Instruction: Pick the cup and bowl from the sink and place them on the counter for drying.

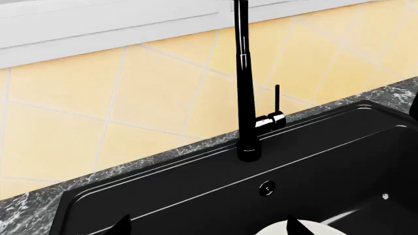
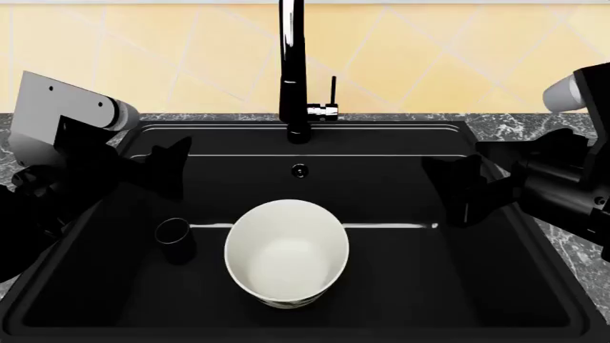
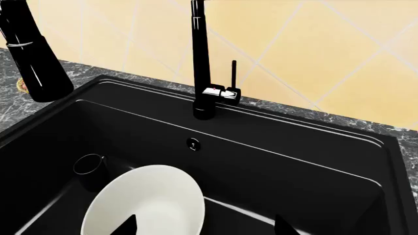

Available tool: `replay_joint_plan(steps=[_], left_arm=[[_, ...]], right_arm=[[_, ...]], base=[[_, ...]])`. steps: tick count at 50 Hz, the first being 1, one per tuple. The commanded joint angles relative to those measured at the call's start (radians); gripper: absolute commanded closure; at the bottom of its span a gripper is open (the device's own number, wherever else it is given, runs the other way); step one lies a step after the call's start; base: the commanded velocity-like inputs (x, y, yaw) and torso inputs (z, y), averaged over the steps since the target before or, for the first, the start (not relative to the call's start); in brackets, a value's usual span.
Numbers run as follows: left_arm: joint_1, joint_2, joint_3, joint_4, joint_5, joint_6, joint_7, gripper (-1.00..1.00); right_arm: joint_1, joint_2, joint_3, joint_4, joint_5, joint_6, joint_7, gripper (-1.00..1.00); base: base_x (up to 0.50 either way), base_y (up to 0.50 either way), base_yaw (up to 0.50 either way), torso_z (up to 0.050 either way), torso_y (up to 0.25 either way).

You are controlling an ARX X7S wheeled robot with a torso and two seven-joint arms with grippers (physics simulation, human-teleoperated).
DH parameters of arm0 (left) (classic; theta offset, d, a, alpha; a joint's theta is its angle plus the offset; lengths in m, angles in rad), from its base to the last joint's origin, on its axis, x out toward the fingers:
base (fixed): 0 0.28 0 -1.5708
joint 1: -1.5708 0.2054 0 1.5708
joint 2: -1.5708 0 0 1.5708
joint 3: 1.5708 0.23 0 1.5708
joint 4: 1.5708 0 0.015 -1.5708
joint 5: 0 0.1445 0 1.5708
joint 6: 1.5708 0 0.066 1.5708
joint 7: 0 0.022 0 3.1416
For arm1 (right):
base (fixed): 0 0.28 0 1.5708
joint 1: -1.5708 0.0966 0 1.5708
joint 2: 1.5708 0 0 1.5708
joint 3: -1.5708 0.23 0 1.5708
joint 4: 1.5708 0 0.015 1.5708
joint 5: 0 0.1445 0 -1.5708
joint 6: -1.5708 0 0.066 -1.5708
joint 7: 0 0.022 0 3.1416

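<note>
Both objects sit in the sink (image 2: pixel 533 286) — the bowl (image 2: pixel 286 251) upright at the middle, the cup (image 2: pixel 176 239) just left of it. The left gripper (image 2: pixel 164 166) hovers spread and empty, the cup below and nearer than its fingers — clearly closer than the right gripper (image 2: pixel 462 187), also spread, over the right side.

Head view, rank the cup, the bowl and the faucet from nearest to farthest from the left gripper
1. The cup, just below the left gripper, at the sink's left.
2. The bowl, mid-basin, to the cup's right.
3. The faucet, on the back rim, looks farthest, though only narrowly past the bowl.
</note>
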Motion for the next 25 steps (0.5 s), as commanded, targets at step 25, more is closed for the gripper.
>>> replay_joint_plan(steps=[25], left_arm=[[0.009, -0.025, 0.043, -0.026, 0.023, 0.036, 0.028, -1.00]], right_arm=[[0.031, -0.012, -0.057, 0.030, 0.031, 0.007, 0.024, -1.00]], base=[[0.15, 0.00, 0.00, 0.000, 0.001]])
